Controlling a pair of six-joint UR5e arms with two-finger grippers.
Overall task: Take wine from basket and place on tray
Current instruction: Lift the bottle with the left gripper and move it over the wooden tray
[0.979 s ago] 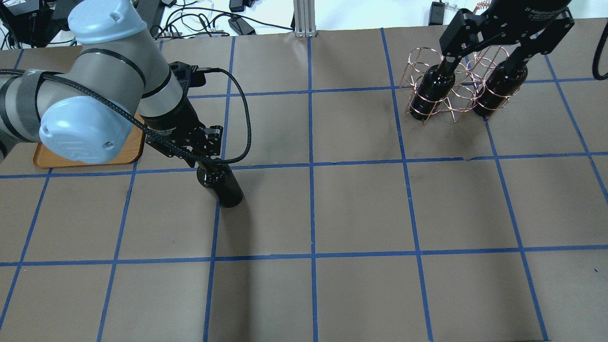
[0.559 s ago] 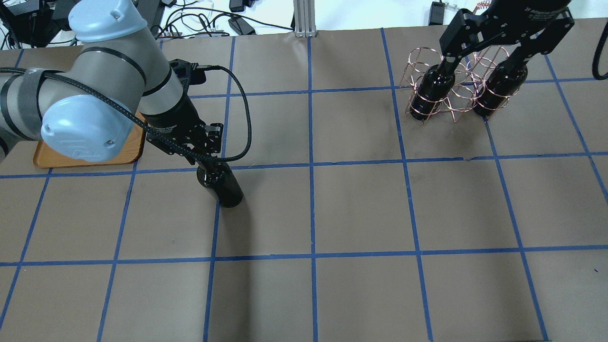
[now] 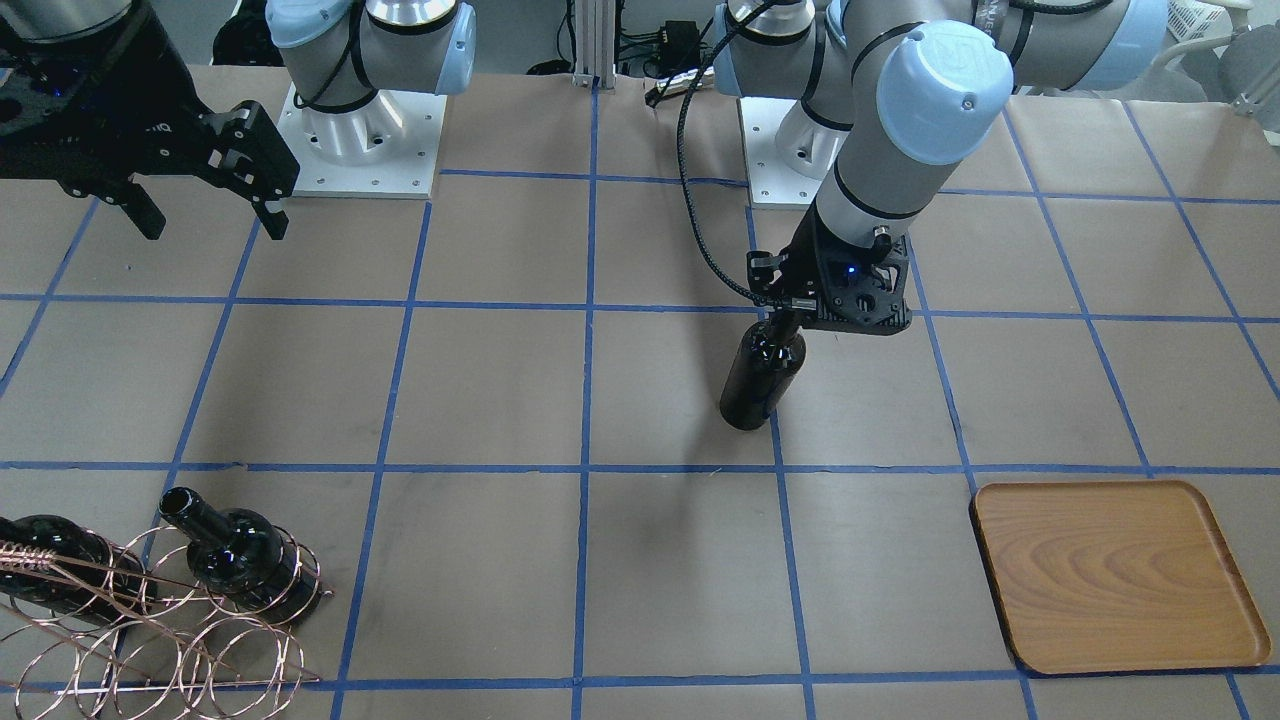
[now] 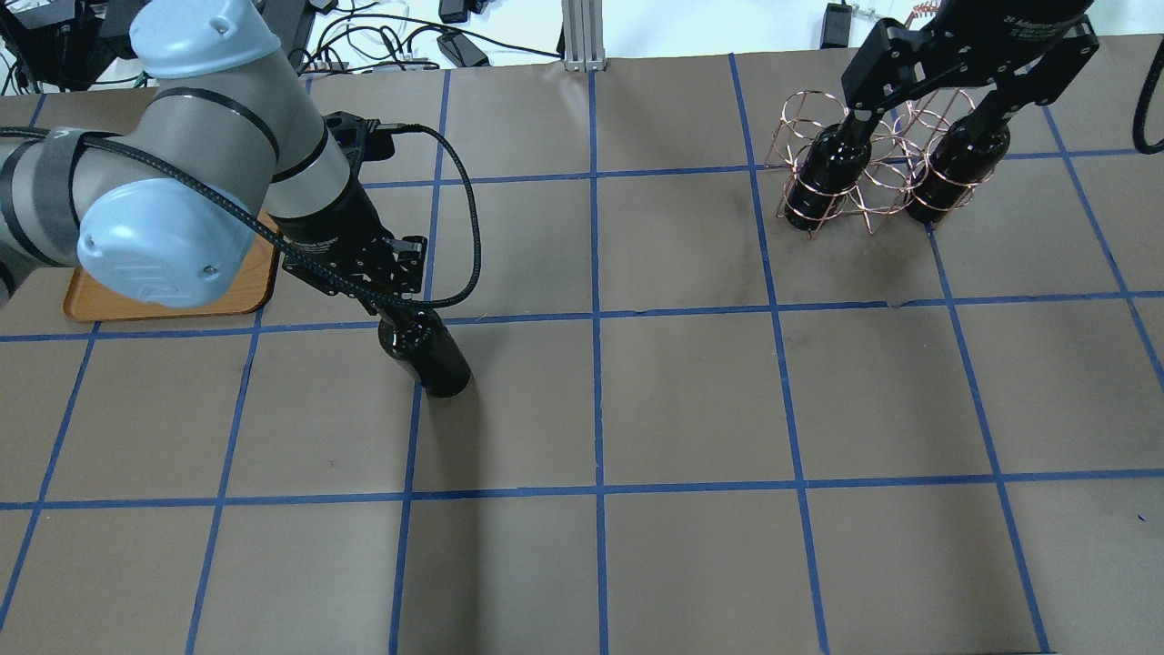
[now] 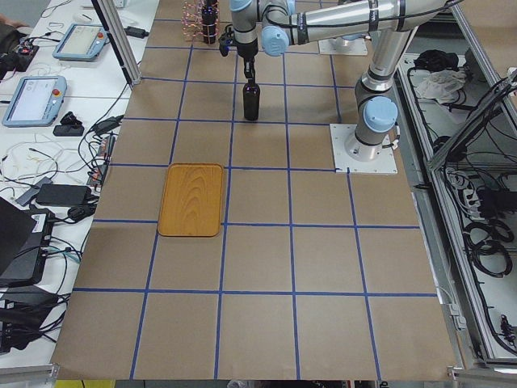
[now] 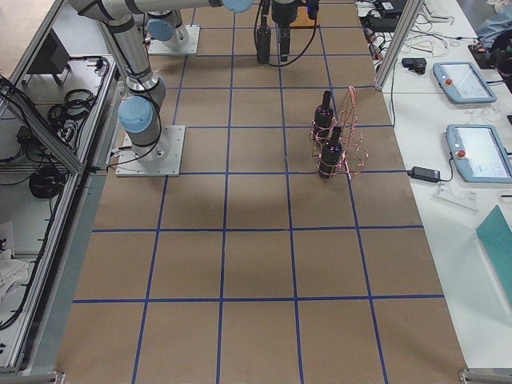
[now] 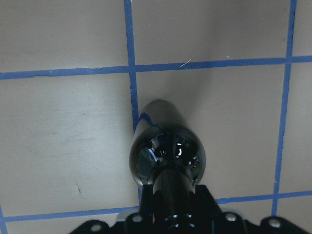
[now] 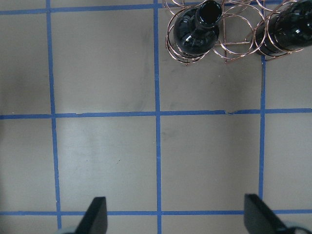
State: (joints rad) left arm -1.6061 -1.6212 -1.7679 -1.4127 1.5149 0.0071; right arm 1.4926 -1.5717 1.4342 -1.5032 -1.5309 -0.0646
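Note:
My left gripper (image 4: 393,307) is shut on the neck of a glossy black wine bottle (image 4: 426,357), which hangs upright at or just above the table. It also shows in the front view (image 3: 760,375) and in the left wrist view (image 7: 165,151). The wooden tray (image 3: 1110,575) lies apart from it, partly hidden under my left arm in the overhead view (image 4: 259,289). The copper wire basket (image 4: 875,173) holds two more bottles (image 4: 823,177) (image 4: 955,173). My right gripper (image 4: 928,107) hovers short of the basket, open and empty (image 8: 175,217).
The table is brown paper with a blue tape grid (image 4: 596,318). Both arm bases (image 3: 360,150) stand on the robot side. Cables and an aluminium post (image 4: 577,36) lie beyond the far edge. Operator tablets (image 5: 81,40) sit off the table.
The bottle's base has shifted very slightly to the right with my left gripper. The right arm and the basket have not moved.

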